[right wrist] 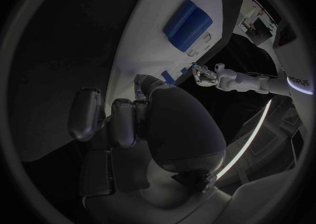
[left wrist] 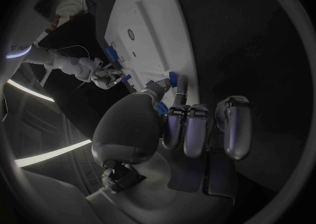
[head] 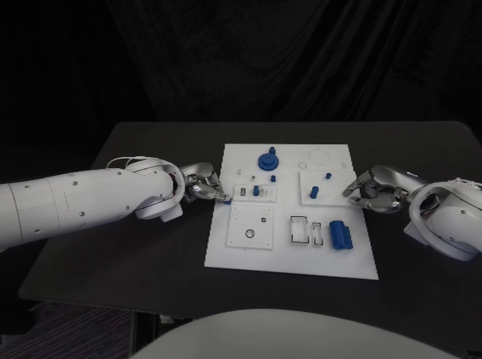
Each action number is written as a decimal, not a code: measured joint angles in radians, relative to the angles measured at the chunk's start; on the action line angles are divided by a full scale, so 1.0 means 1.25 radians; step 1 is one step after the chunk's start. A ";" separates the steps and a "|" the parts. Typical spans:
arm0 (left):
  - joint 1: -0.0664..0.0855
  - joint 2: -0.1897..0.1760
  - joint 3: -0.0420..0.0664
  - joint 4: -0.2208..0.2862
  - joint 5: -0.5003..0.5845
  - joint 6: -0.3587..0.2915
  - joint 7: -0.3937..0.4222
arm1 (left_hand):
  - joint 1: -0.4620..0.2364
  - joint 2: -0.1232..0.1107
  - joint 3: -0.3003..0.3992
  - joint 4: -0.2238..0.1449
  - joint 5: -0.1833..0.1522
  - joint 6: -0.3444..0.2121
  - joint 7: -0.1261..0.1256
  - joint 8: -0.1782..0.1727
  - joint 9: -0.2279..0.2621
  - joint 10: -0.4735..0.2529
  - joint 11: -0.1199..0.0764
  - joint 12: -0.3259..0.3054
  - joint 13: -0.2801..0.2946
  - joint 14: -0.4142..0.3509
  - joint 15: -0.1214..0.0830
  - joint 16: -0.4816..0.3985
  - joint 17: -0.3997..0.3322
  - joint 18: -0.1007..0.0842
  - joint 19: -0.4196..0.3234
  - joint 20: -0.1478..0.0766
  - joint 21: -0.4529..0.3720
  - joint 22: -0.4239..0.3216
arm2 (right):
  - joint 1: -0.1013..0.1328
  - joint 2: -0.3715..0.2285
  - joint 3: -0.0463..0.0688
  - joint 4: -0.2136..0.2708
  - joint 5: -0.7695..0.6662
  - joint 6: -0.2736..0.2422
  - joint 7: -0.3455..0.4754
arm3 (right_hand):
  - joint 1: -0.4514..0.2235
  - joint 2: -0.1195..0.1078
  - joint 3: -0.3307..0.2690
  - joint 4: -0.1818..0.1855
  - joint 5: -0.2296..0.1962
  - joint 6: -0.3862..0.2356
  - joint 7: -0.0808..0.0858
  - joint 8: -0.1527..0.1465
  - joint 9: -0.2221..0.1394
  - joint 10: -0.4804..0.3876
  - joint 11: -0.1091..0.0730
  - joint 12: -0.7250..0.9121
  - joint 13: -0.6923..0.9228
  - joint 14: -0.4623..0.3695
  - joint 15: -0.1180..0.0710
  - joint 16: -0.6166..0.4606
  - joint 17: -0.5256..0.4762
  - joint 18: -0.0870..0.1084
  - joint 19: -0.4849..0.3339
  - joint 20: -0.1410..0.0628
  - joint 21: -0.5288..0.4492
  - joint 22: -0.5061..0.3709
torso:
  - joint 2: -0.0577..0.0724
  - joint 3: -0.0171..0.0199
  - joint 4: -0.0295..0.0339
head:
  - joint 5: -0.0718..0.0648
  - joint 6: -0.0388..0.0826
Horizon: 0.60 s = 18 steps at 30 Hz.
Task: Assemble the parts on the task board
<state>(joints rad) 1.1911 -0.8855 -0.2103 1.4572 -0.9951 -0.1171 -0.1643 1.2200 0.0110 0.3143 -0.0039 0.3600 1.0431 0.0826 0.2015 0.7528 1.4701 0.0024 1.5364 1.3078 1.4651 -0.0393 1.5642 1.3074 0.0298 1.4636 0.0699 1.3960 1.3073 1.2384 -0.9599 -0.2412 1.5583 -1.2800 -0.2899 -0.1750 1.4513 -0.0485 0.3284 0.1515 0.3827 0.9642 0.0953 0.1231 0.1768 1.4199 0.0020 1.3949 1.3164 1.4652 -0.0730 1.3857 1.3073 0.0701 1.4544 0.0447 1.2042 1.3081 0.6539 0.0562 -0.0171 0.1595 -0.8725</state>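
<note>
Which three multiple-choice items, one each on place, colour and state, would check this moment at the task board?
1. Where is the left hand?
A. at the task board's left edge
B. at the table's far edge
C. over the board's near right corner

2. What colour is the big round part near the board's far edge?
A. red
B. blue
C. yellow

3. How does the flat ribbed part sit?
A. lifted by the right hand
C. standing on the bare table
B. lying on the board

Answers: 1 A, its fingers reach the task board there; 2 B, it shows blue; 3 B, it lies flat while the right hand is further back at the right edge.
</note>
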 measured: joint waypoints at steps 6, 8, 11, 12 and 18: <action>0.008 -0.004 -0.001 0.012 -0.001 0.000 -0.013 | -0.003 -0.003 0.023 -0.007 0.018 -0.007 0.001 0.010 0.006 0.000 0.000 0.000 0.000 0.000 0.000 0.000 0.000 0.000 0.000 0.000 -0.003 0.000 | 0.000 0.003 0.000 -0.002 0.000 0.001 -0.001 | 0.000 0.000 0.000 0.000 0.000 0.000 0.000 0.000 0.000 -0.003 -0.003 0.000 0.000 0.000 0.000 -0.005 0.000 0.000 0.000 0.000 -0.006 0.000 | 0.000 -0.0003 -0.0003 | 0.000 0.000; 0.012 -0.005 -0.001 0.015 -0.001 0.001 -0.018 | -0.003 -0.003 0.024 -0.006 0.020 -0.007 0.001 0.010 0.007 0.000 0.000 0.000 0.000 0.000 0.000 0.000 0.000 0.000 0.000 0.000 -0.003 0.000 | 0.000 0.004 0.000 -0.002 0.000 0.001 -0.001 | 0.000 0.000 0.000 0.000 0.000 -0.002 0.002 0.000 0.000 -0.003 -0.003 0.000 0.000 0.000 0.000 -0.005 0.000 0.000 0.000 0.000 -0.006 0.000 | 0.000 -0.0004 -0.0005 | -0.002 0.000; 0.022 -0.005 -0.001 0.019 -0.001 0.002 -0.025 | -0.005 -0.005 0.031 -0.010 0.020 -0.007 0.001 0.010 0.008 0.000 0.000 0.000 0.000 0.000 0.000 0.000 0.000 0.000 0.000 0.000 -0.003 0.000 | 0.000 0.005 0.000 -0.003 0.000 0.001 -0.001 | 0.000 0.000 0.000 0.000 0.000 -0.002 0.002 0.000 0.000 -0.003 -0.003 0.000 0.000 0.000 0.000 -0.005 0.000 0.000 0.000 0.000 -0.006 0.000 | 0.000 -0.0004 -0.0005 | -0.004 0.000; 0.025 -0.005 -0.001 0.020 -0.001 0.003 -0.028 | -0.006 -0.006 0.031 -0.010 0.020 -0.007 0.001 0.010 0.008 0.000 0.000 0.000 0.000 0.000 0.000 0.000 0.000 0.000 0.000 0.000 -0.003 0.000 | 0.000 0.006 0.000 -0.003 0.000 0.001 -0.001 | 0.000 0.000 0.000 0.000 0.000 -0.002 0.002 0.000 0.001 -0.003 -0.003 0.000 0.000 0.000 0.000 -0.005 0.000 0.000 0.000 0.000 -0.006 0.000 | 0.000 -0.0004 -0.0005 | -0.004 0.000; 0.050 -0.002 -0.001 0.024 -0.001 0.009 -0.049 | -0.006 -0.006 0.031 -0.010 0.020 -0.009 0.003 0.010 0.008 0.000 0.000 0.000 0.000 0.000 0.000 0.000 0.000 0.000 0.000 0.000 -0.006 0.000 | 0.000 0.008 0.000 -0.005 0.000 0.002 -0.002 | 0.000 0.000 0.000 0.000 0.000 -0.002 0.002 -0.004 0.001 -0.003 -0.003 0.000 0.000 0.000 0.000 -0.005 0.000 0.000 0.000 0.000 -0.006 0.000 | -0.001 0.0006 -0.0008 | -0.006 0.000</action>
<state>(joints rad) 1.2537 -0.8876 -0.2113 1.4878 -0.9967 -0.1064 -0.2258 1.2123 0.0033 0.3527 -0.0167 0.3852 1.0321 0.0858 0.2141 0.7633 1.4701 0.0024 1.5364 1.3078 1.4651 -0.0393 1.5643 1.3074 0.0299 1.4636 0.0699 1.3886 1.3073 1.2389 -0.9496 -0.2412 1.5517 -1.2799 -0.2873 -0.1779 1.4512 -0.0486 0.3284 0.1516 0.3827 0.9621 0.0973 0.1187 0.1782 1.4164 -0.0015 1.3950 1.3163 1.4652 -0.0729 1.3789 1.3073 0.0701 1.4544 0.0447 1.1962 1.3078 0.6521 0.0569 -0.0180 0.1520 -0.8725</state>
